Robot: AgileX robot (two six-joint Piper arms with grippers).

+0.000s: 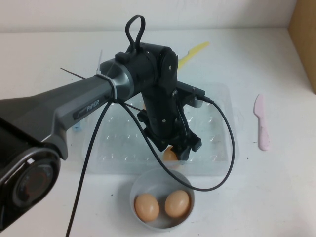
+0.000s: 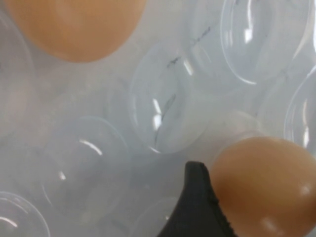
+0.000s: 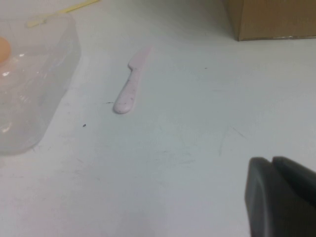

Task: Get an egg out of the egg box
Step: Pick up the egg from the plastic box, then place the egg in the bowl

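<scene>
The clear egg box (image 1: 217,103) lies mid-table. My left gripper (image 1: 176,151) reaches down into its near edge and is closing on a tan-orange egg (image 1: 170,154). In the left wrist view one black finger (image 2: 197,207) is beside that egg (image 2: 266,187); the other finger is out of view. Another egg (image 2: 74,24) sits in a cup further on, among empty cups (image 2: 163,108). My right gripper (image 3: 271,165) is shut and empty above bare table to the right of the box (image 3: 39,84); it does not show in the high view.
A round grey-blue bowl (image 1: 140,183) with two eggs (image 1: 147,206) stands just in front of the box. A pink plastic knife (image 1: 261,122) lies to the right, a yellow utensil (image 1: 193,52) behind the box, a cardboard box (image 1: 303,39) at far right.
</scene>
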